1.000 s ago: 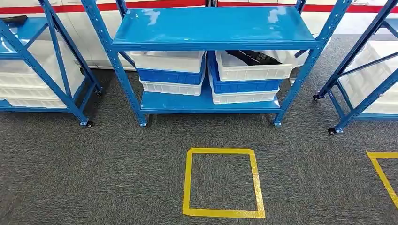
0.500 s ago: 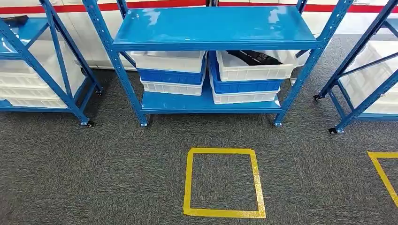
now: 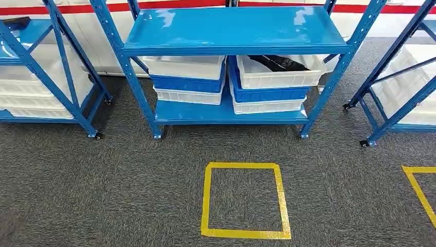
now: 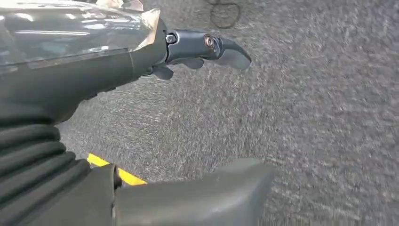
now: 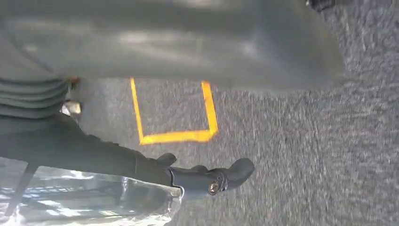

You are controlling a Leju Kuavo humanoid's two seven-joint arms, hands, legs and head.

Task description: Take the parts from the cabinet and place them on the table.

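Note:
The blue shelf rack (image 3: pixel 234 31) stands ahead in the head view. On its lower shelf sit two stacks of white and blue bins. The top white bin (image 3: pixel 280 78) of the right stack holds black parts (image 3: pixel 277 63). My left hand (image 4: pixel 70 80) hangs over grey carpet, its fingers (image 4: pixel 207 47) stretched out and apart from the thumb, with nothing in it. My right hand (image 5: pixel 70 146) hangs the same way, dark fingers (image 5: pixel 211 181) extended and nothing held.
A yellow tape square (image 3: pixel 245 234) marks the carpet in front of the rack; part of another (image 3: pixel 419 188) lies at the right. More blue racks with white bins stand at the left (image 3: pixel 46 82) and right (image 3: pixel 406 87). Tape (image 5: pixel 174 136) runs under my right hand.

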